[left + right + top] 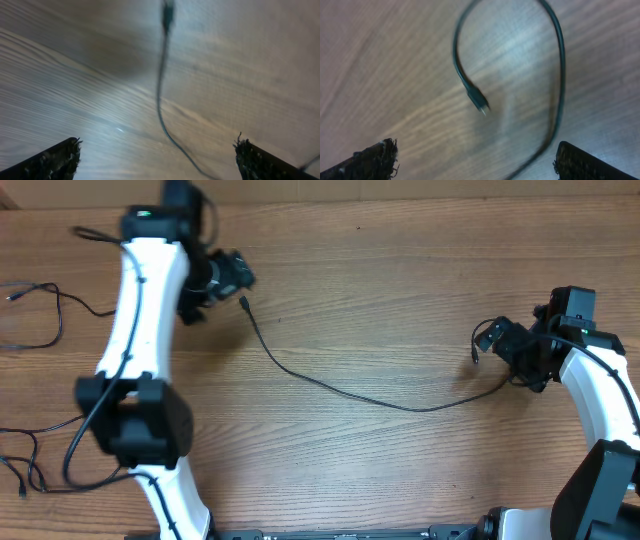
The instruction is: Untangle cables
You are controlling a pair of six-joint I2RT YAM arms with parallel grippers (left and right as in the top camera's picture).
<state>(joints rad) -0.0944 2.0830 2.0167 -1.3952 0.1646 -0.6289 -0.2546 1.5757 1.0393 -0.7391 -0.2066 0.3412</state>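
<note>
One long thin black cable [340, 388] lies stretched across the table, from a plug [243, 302] near my left gripper [238, 275] to a small loop [485, 330] at my right gripper [502, 345]. In the left wrist view the cable [160, 95] runs up from between the wide-open fingers [57, 159] to its plug [167, 14], flat on the wood. In the right wrist view the cable's loop [561, 70] curls round to a plug end [479, 102] above my open right gripper [475, 155]. Neither gripper holds anything.
More thin black cables lie at the table's left edge: one loop [48, 308] at the upper left, another [22, 462] at the lower left beside the left arm's base. The tabletop is bare wood [400, 280].
</note>
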